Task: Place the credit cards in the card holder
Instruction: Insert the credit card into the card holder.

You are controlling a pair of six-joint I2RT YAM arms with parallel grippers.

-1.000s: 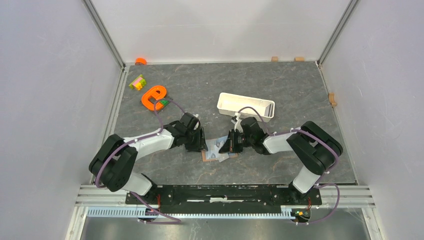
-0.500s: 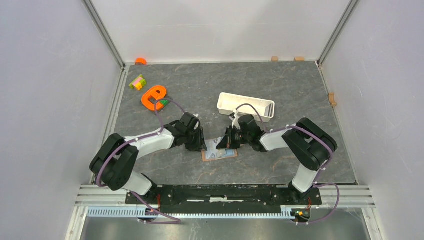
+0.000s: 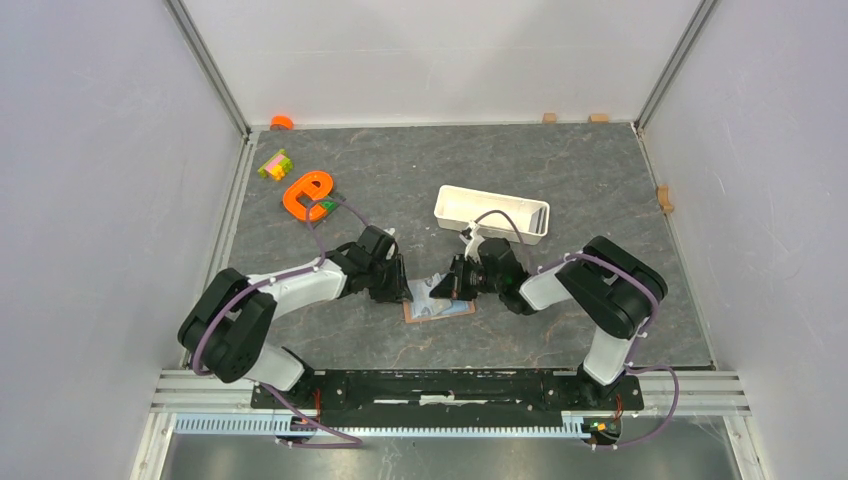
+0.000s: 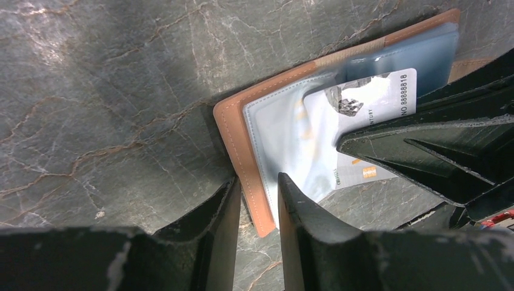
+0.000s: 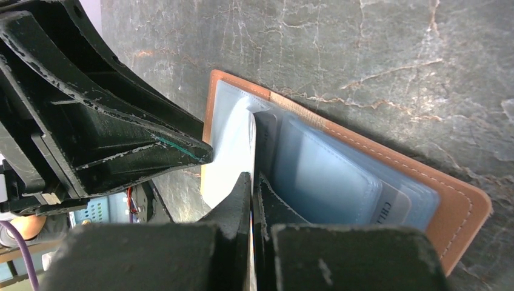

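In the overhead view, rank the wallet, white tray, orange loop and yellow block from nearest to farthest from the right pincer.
1. Wallet, at the tips of the right pincer.
2. White tray, just behind.
3. Orange loop, back left.
4. Yellow block, farther back left.

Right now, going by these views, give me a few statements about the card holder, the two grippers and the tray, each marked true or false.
1. The card holder lies open on the table. True.
2. The right gripper is empty. False: it is shut on a credit card, with the card's edge at the holder's sleeves.
3. The left gripper straddles the holder's brown edge. True.
4. The white tray stands between the two grippers. False: it stands beyond them, farther from the arm bases.
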